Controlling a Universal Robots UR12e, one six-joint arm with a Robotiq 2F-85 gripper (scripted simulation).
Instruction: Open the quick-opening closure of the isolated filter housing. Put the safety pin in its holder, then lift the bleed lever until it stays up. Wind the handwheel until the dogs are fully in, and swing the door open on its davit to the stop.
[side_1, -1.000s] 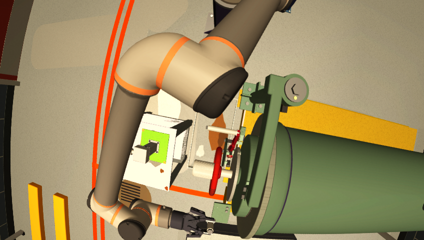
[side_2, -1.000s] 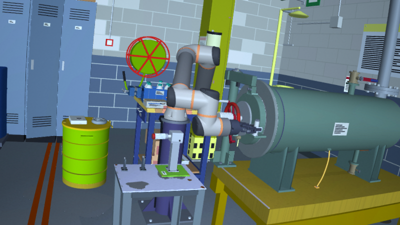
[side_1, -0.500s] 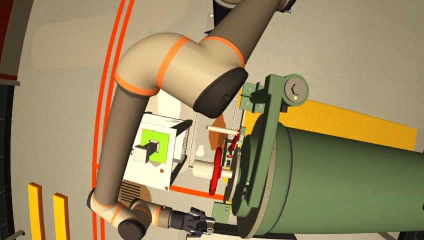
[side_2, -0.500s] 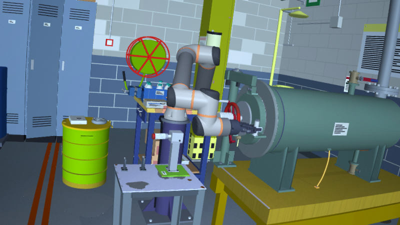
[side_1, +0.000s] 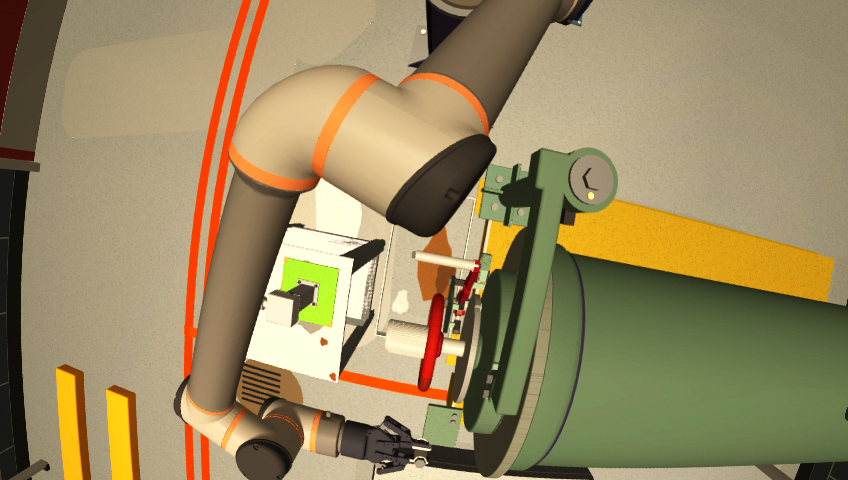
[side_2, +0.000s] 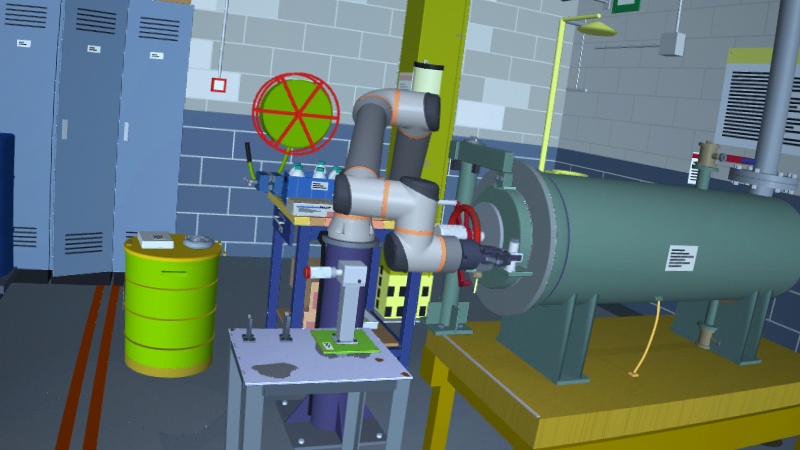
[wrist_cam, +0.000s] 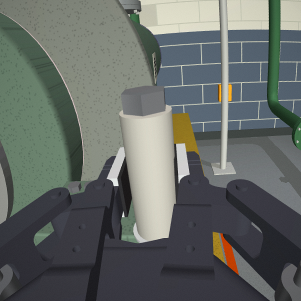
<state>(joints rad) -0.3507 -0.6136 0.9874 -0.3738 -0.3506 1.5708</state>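
Note:
At the front of the green filter housing (side_2: 643, 240), the round door (side_2: 498, 235) sits shut against its flange, hung on the green davit arm (side_1: 535, 267). The red handwheel (side_1: 433, 342) stands at the door's centre, with the cream bleed lever (side_1: 443, 259) beside it. My gripper (wrist_cam: 150, 171) is at the door's edge, its fingers clamped on either side of an upright cream door handle (wrist_cam: 148, 174) topped by a grey hexagonal cap (wrist_cam: 143, 100). From the second side camera the gripper (side_2: 506, 256) is level with the lower part of the door.
Behind the housing runs a brick wall with a green pipe (wrist_cam: 273, 70) and a grey post (wrist_cam: 223, 84). The housing rests on a yellow bench (side_2: 615, 380). A small grey table (side_2: 313, 358) with a fixture on a green plate stands near the arm's base, and a green drum (side_2: 170, 302) further left.

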